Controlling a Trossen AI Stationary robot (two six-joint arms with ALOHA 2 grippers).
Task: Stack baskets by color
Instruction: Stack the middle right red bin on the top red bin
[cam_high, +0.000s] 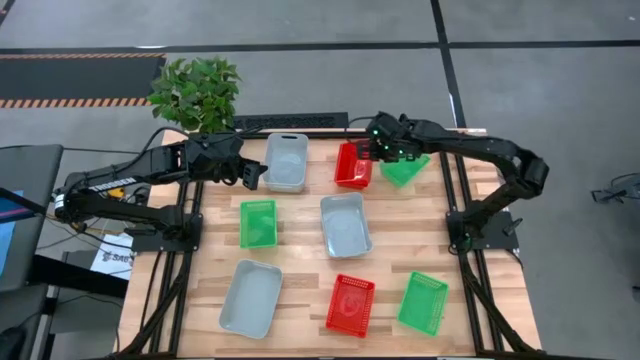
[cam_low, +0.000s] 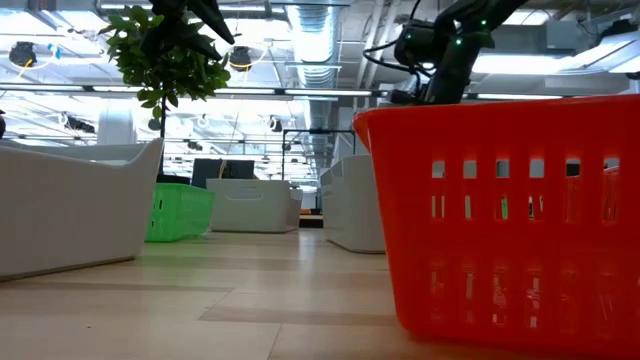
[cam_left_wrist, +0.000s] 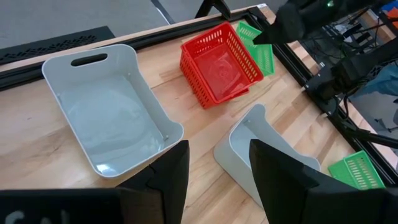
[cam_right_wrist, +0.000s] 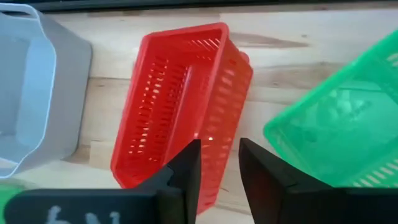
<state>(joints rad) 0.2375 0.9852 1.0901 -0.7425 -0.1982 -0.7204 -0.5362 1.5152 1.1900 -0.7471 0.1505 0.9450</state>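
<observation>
1. High view: we count 8 baskets on the bench (cam_high: 300, 290); the right hand (cam_high: 372, 150) hovers over the far red basket (cam_high: 352, 166), beside a tilted green basket (cam_high: 404, 168).
2. Right wrist view: its fingers (cam_right_wrist: 186, 168) stand narrowly apart over the red mesh wall, holding nothing. We judge it light, stiff plastic; pinch the thin rim.
3. Left wrist view: the left hand (cam_left_wrist: 217, 180) waits, partly open and holding nothing, near a grey basket (cam_left_wrist: 112, 112).

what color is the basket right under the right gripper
Red. The mesh-walled basket lies below the right gripper, whose fingers stand apart; the right wrist view shows it best.
</observation>
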